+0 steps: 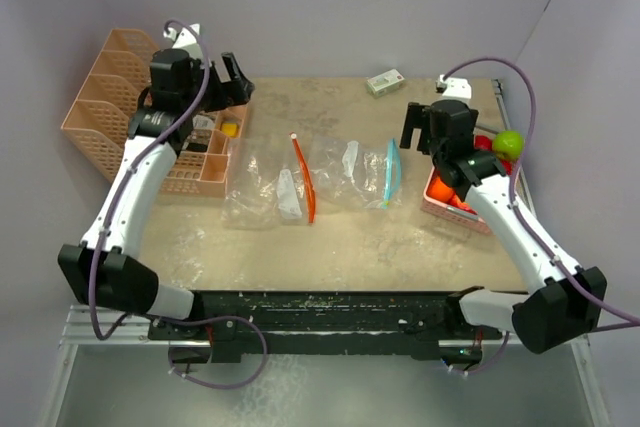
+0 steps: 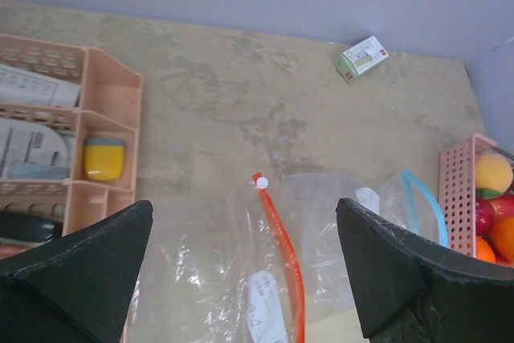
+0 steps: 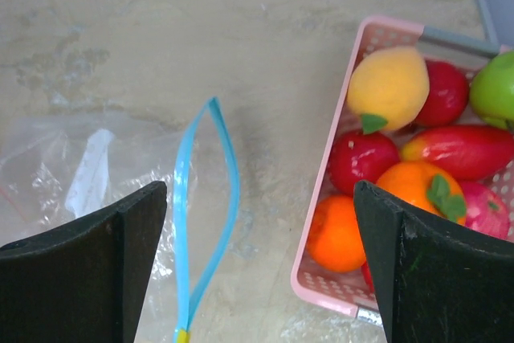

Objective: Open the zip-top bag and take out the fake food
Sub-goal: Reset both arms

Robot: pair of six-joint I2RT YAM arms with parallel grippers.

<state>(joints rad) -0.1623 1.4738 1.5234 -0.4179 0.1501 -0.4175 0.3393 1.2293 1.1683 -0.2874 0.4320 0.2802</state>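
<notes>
Clock positions refer to the top view, with 6 o'clock at the arm bases. The fake food (image 3: 363, 162) lies piled in the pink basket (image 3: 320, 283) at the 3 o'clock edge of the table (image 1: 330, 237). The green apple (image 1: 509, 143) sits at the far-right side of the pile. Two clear zip-top bags lie flat near the table centre: the orange-zip bag (image 1: 262, 185) toward 9 o'clock and the blue-zip bag (image 1: 345, 169) toward 3 o'clock. They lie side by side; whether their edges touch or overlap cannot be determined. The strands of the blue zipper (image 3: 205, 214) stand parted in a narrow loop. The left gripper (image 1: 236, 79) hangs above the inner edge of the peach organizer (image 1: 100, 97) at 10 o'clock, jaws released and spread wide, grasping no object. The right gripper (image 1: 414, 125) hangs between the blue-zip bag and the pink basket, jaws likewise released and spread wide. A small green-and-white box (image 1: 385, 82) lies at 1 o'clock.
</notes>
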